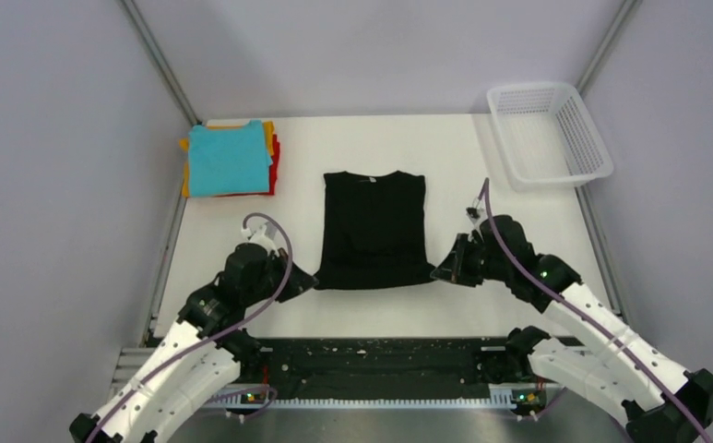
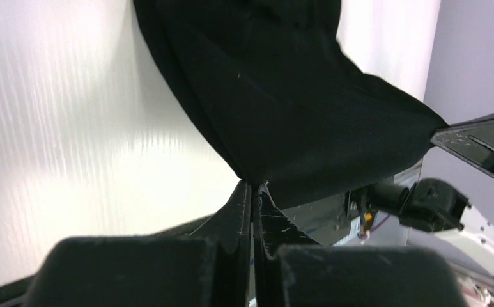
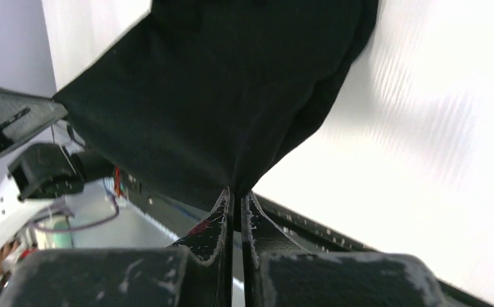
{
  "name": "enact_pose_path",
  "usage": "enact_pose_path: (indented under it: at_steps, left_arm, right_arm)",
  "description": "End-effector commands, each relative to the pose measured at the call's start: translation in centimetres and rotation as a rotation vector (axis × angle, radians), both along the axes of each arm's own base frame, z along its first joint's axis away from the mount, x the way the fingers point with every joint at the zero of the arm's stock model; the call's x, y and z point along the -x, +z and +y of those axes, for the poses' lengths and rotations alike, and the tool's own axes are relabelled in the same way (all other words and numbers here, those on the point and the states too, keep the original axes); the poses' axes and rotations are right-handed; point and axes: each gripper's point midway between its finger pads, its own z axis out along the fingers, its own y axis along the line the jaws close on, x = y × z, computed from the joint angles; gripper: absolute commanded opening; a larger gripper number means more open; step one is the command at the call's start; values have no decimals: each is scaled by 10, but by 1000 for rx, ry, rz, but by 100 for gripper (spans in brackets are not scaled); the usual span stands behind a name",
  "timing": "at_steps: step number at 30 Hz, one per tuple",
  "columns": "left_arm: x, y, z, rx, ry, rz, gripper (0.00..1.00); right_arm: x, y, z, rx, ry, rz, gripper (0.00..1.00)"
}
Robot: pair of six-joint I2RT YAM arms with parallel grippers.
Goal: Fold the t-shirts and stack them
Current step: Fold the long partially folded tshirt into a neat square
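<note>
The left end effector (image 1: pixel 306 280) pinches the near left corner of the black shirt (image 1: pixel 374 226). The right end effector (image 1: pixel 442 271) pinches its near right corner. The folded shirts (image 1: pixel 230 159) lie far-left of it.

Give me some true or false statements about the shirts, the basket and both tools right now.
The left tool is shut on a near corner of the black shirt. True.
The right tool hangs open. False: it is shut on the shirt's other near corner.
The teal shirt tops the folded pile. True.
The white basket stands at the far left. False: it stands at the far right.
</note>
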Motion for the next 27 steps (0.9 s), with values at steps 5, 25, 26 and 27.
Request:
enact_pose_path:
  at_steps: [5, 25, 26, 27]
  left_arm:
    - [-97, 79, 3, -168, 140, -261, 0]
    - [-247, 101, 20, -258, 192, -269, 0]
    - [-254, 99, 20, -253, 194, -267, 0]
    - [-261, 98, 22, -250, 199, -265, 0]
  right_arm:
    - [-91, 70, -21, 102, -178, -277, 0]
    - [-224, 82, -18, 6, -222, -276, 0]
    - [-229, 78, -19, 8, -231, -268, 0]
    - [-235, 75, -21, 6, -244, -258, 0]
